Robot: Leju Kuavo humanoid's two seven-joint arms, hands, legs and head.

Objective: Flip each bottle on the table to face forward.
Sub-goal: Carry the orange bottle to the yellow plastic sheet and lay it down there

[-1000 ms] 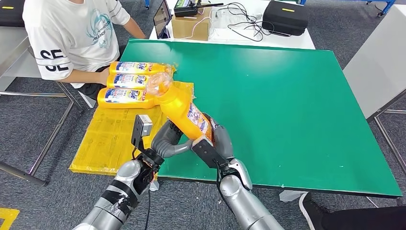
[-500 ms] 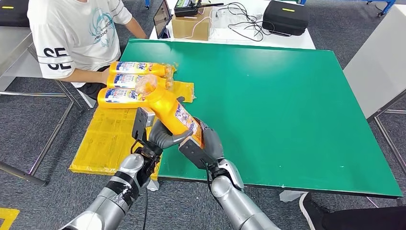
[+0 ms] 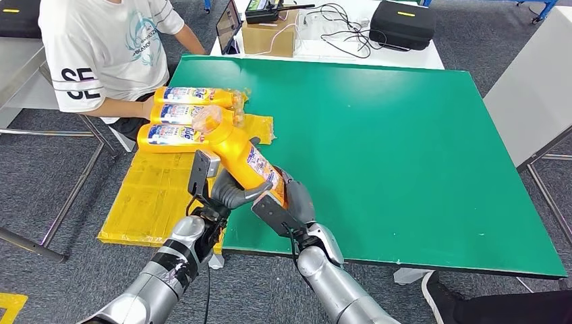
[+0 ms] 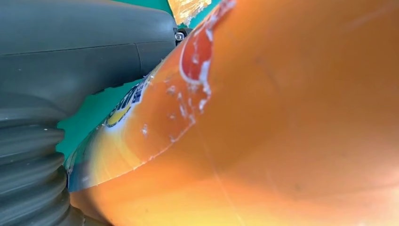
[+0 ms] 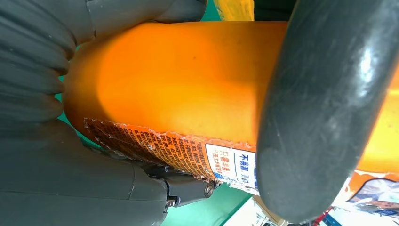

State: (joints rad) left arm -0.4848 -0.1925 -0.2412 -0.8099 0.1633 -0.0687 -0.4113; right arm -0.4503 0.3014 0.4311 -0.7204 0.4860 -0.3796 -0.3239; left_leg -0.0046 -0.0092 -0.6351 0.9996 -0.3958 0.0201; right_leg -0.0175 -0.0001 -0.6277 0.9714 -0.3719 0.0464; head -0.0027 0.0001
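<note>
The right (image 3: 287,202) hand gripped the bottle (image 3: 239,154) at its base, fingers wrapped round, its neck slanting away up-left.

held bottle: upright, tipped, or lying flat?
Tipped. The orange bottle is off the table, slanting with its cap end up and away, held in the right hand.

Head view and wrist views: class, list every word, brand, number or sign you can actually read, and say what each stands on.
"SE", in large black letters, on the sleeve of the seated person's white T-shirt.
Chest print on that shirt: too small to read.
Labels on the three lying bottles: "Tide", small print blurred.
Label on the held bottle, gripped by the right hand: small Chinese print, too blurred to read.
</note>
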